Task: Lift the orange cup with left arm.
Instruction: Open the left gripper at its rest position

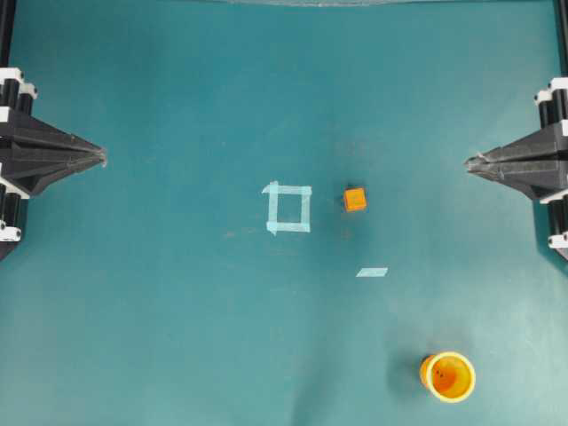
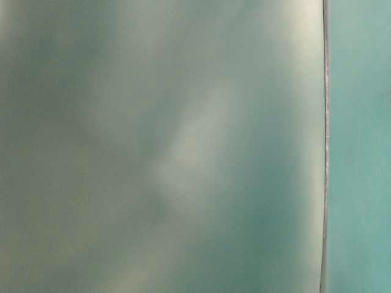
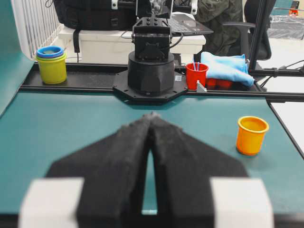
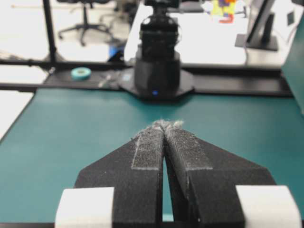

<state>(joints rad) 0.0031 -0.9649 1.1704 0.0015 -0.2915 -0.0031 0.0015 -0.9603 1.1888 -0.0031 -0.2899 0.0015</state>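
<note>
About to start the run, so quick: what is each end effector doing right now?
Left end effector: closed, holding nothing, far from the cup.
Right end effector: closed, holding nothing.

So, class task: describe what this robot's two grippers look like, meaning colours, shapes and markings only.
Both match. The left gripper and right gripper are matte black wedges, each made of two fingers tapering to a point. Close up, the fingers carry rough, dark foam-like padding, slightly frayed at the right one's tips. White blocks sit at the finger bases, and white clamps band the black arm parts behind.
</note>
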